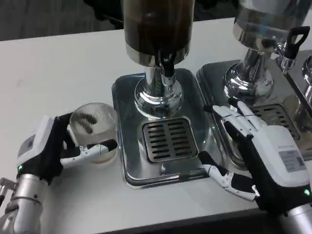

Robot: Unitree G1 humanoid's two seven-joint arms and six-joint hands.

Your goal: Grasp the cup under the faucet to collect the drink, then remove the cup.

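Left robot hand [46, 151] grasps clear ribbed cup [93, 130] on white worktop [63, 73], just left of steel drip tray [124, 170], not under faucet [167, 68]. Right robot hand [258, 161] released, fingers spread over right tray edge. Risks: cup rim may catch raised tray lip when moved right and tip; thin wall may slip in grasp; off-centre placement on grate [168, 139] would spill drink.

A drinks-serving counter, likely a canteen or test setup: two tall chrome-footed beverage dispensers [157, 44] with black taps stand on shiny steel drip trays [127, 165] with slotted grilles, set on a plain white table [58, 73].
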